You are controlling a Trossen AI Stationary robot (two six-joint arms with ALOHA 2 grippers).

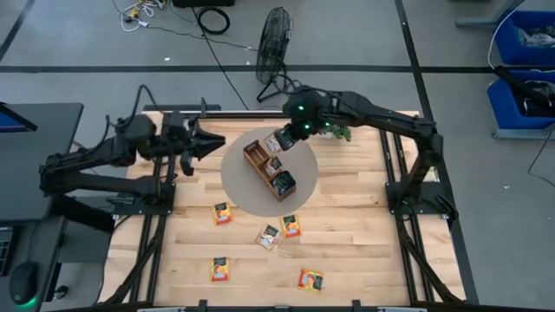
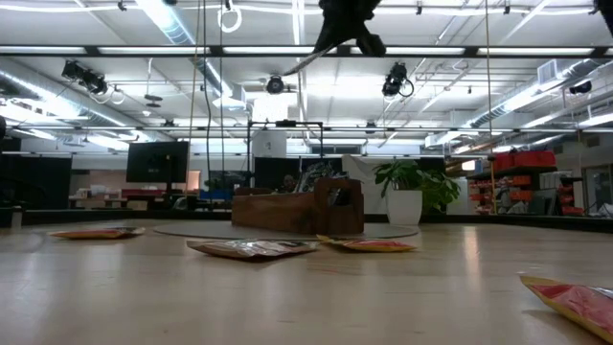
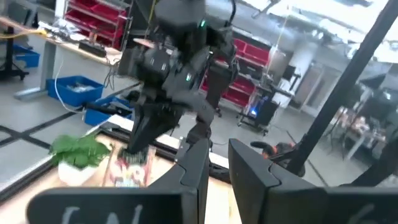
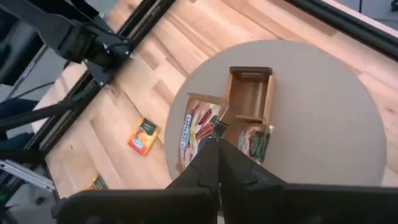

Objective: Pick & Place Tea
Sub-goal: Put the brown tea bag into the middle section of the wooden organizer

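Observation:
My right gripper [image 1: 286, 137] [image 4: 217, 146] hovers over the far end of the brown three-compartment wooden tray [image 1: 269, 170] [image 4: 250, 93], shut on a pale sachet with red print [image 4: 194, 127] [image 1: 278, 142]. The tray's far compartment is bare; dark sachets [image 4: 255, 140] [image 1: 284, 182] lie in the others. Several orange-yellow sachets [image 1: 223, 213] [image 1: 290, 226] [image 1: 220, 269] [image 1: 310, 279] and a pale one [image 1: 268, 235] lie flat on the table. My left gripper [image 1: 208, 144] [image 3: 219, 168] is moving, nearly shut, left of the tray, raised. My right gripper pinches the pale sachet between its two fingers at one edge [image 4: 210, 132], coming from above and pointing down. The sachet is lifted clear, spreading out flat to one side of the fingertips above the tray's far end and the disc.
The tray stands on a round grey-beige disc [image 1: 236, 178] in the table's far middle. A small green plant [image 1: 340, 131] [image 2: 414, 187] sits just right of the right gripper at the far edge. Black frame rails [image 1: 156, 217] [image 1: 399, 186] run along both sides.

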